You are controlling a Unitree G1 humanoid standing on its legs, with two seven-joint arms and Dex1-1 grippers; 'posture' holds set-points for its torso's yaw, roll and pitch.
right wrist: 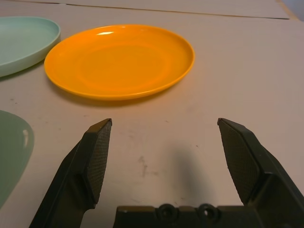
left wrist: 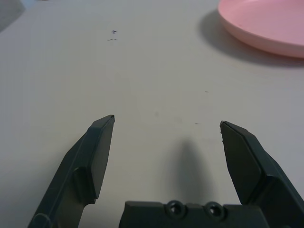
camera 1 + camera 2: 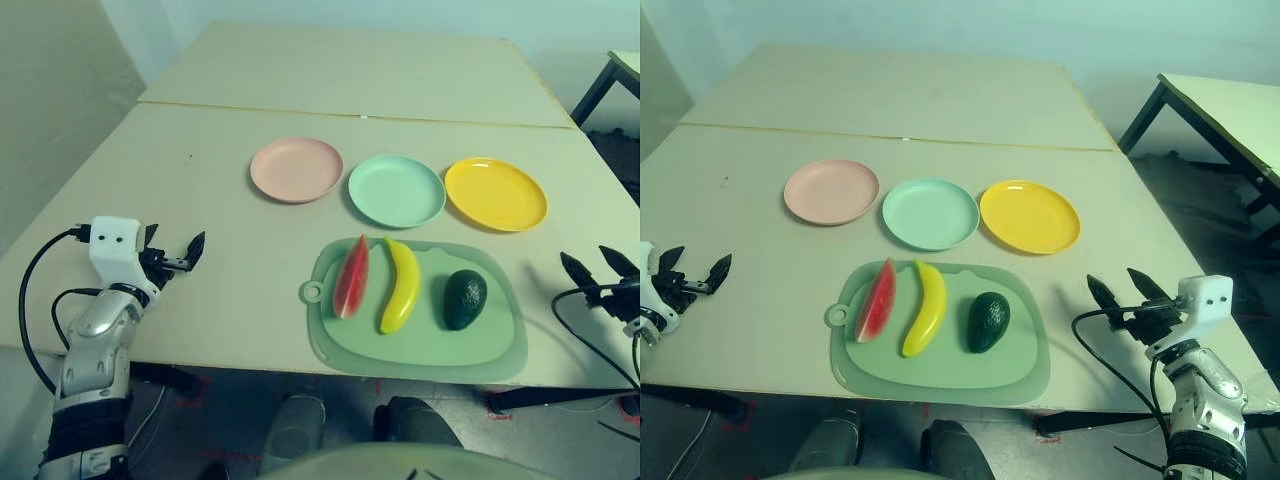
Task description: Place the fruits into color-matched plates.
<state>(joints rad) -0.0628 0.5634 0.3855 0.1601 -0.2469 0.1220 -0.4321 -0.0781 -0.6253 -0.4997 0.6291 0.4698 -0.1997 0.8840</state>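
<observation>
Three toy fruits lie side by side on a pale green cutting mat [image 3: 500, 345]: a red watermelon wedge [image 3: 352, 277], a yellow banana [image 3: 402, 285] and a dark green avocado [image 3: 465, 298]. Beyond the mat stand a salmon pink plate [image 3: 296, 168], a mint green plate [image 3: 396, 189] and a yellow plate [image 3: 496, 192], all bare. My left gripper [image 3: 173, 246] hovers open over the table's left side, well apart from the fruits. My right gripper [image 3: 1118, 288] is open too, right of the mat, facing the yellow plate [image 1: 118, 61].
A second table butts against the far edge of this one. Another table's dark leg [image 3: 1140, 112] stands at the far right. The front edge of the table runs just below the mat.
</observation>
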